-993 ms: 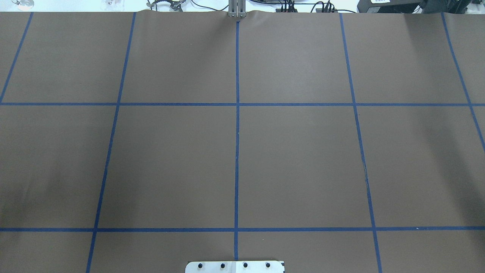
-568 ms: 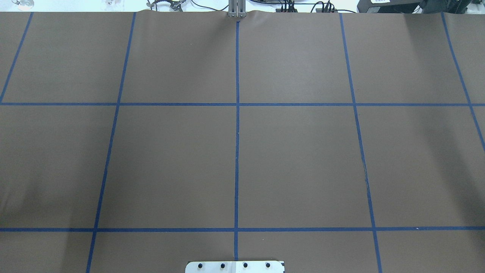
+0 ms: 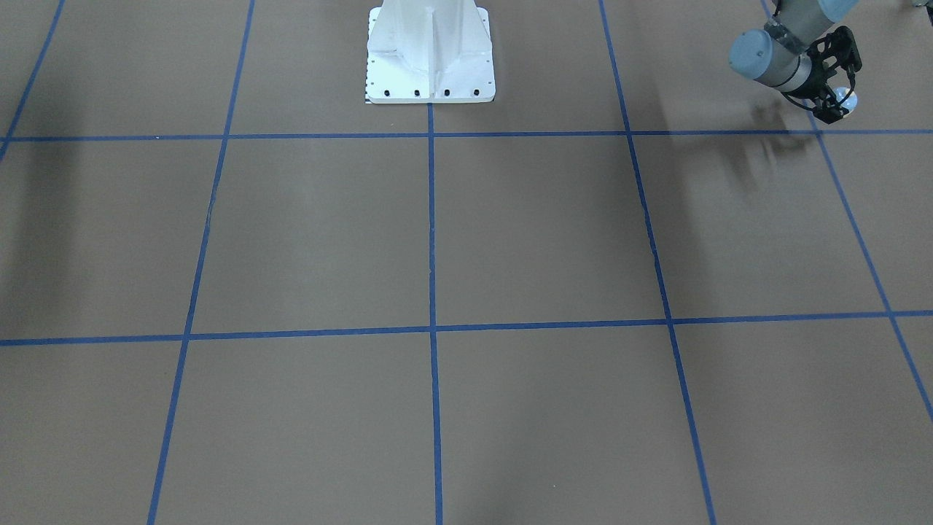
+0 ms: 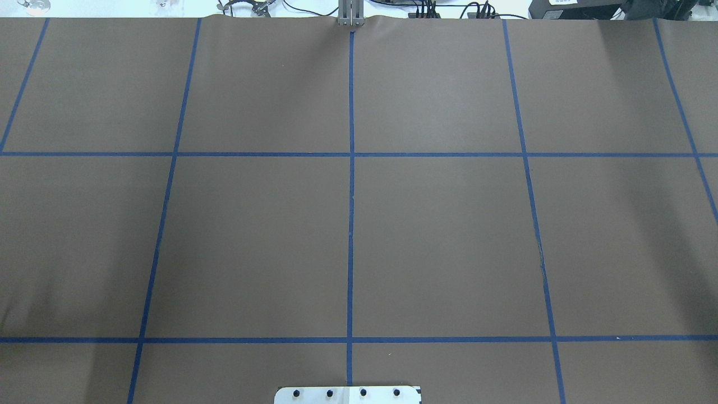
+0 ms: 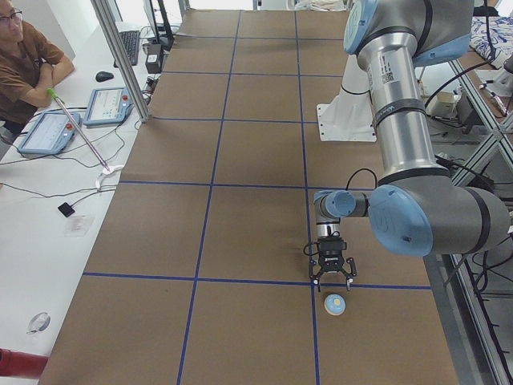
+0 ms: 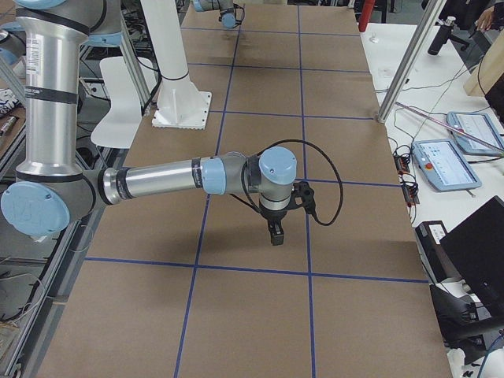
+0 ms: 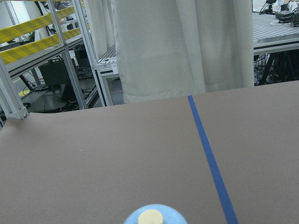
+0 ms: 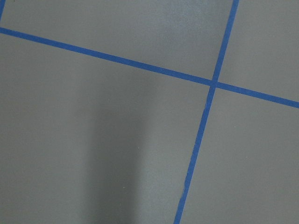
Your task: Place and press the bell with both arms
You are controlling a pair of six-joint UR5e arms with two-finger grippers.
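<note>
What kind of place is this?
Probably a robotics research lab: a left arm and a right arm stand at a table gridded with blue tape, and a man sits by touchscreen tablets alongside.

The bell [image 5: 335,305] is light blue, cream-topped; the table [image 4: 252,241] is brown with blue gridlines [image 4: 350,224].

A blue tape line [image 5: 256,280] crosses the brown table cover [image 5: 240,233] close by the fingers [image 5: 316,281] of the left gripper [image 5: 333,282]. Far from them, 2 tablets [image 5: 110,105] lie near an operator [image 5: 24,64].

Silver-grey arms [image 5: 397,104] with light blue joint caps [image 5: 401,223], black cables [image 6: 339,189], white pedestal [image 3: 430,51].
</note>
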